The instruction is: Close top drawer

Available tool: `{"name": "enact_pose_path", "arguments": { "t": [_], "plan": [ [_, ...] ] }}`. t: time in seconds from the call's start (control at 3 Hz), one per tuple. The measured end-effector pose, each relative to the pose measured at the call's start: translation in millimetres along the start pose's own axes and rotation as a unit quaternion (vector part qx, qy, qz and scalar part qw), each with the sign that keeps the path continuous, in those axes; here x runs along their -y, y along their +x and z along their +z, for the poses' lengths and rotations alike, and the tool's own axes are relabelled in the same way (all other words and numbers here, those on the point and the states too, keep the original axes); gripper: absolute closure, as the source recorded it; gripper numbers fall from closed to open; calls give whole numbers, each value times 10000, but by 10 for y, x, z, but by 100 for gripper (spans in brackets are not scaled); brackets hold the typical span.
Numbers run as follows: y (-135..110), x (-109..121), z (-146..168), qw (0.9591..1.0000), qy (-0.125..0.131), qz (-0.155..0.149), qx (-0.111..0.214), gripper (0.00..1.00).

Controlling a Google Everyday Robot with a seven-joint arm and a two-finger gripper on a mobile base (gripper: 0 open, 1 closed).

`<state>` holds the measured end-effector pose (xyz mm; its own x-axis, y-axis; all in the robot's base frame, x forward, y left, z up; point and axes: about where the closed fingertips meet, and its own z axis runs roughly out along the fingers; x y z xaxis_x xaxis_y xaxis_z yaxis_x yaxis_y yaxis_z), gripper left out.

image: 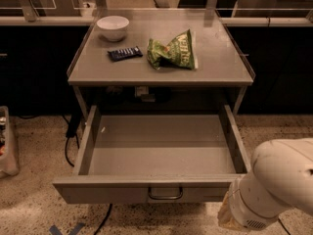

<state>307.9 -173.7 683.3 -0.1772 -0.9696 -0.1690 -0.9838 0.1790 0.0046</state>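
A grey metal cabinet [217, 62] is standing on a speckled floor [34, 199]. Its top drawer [161, 153] is sitting pulled fully out toward the camera, showing a bare interior, with a small wire handle [165, 195] at the centre of its front panel. On the cabinet top, a white bowl [113, 27] is resting at the back left, a dark snack bar [124, 53] is lying near it, and a crumpled green chip bag [172, 52] is lying just right of the bar. The robot's white arm [281, 180] is filling the lower right corner. The gripper [226, 218] is hanging just beside the drawer's front right corner, mostly hidden; its state is impossible to make out.
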Motion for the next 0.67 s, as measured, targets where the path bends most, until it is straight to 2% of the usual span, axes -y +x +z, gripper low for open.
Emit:
{"name": "enact_pose_path", "arguments": {
  "t": [0.67],
  "plan": [
    [-269, 236, 365, 9978, 658, -77, -102, 100]
  ]
}}
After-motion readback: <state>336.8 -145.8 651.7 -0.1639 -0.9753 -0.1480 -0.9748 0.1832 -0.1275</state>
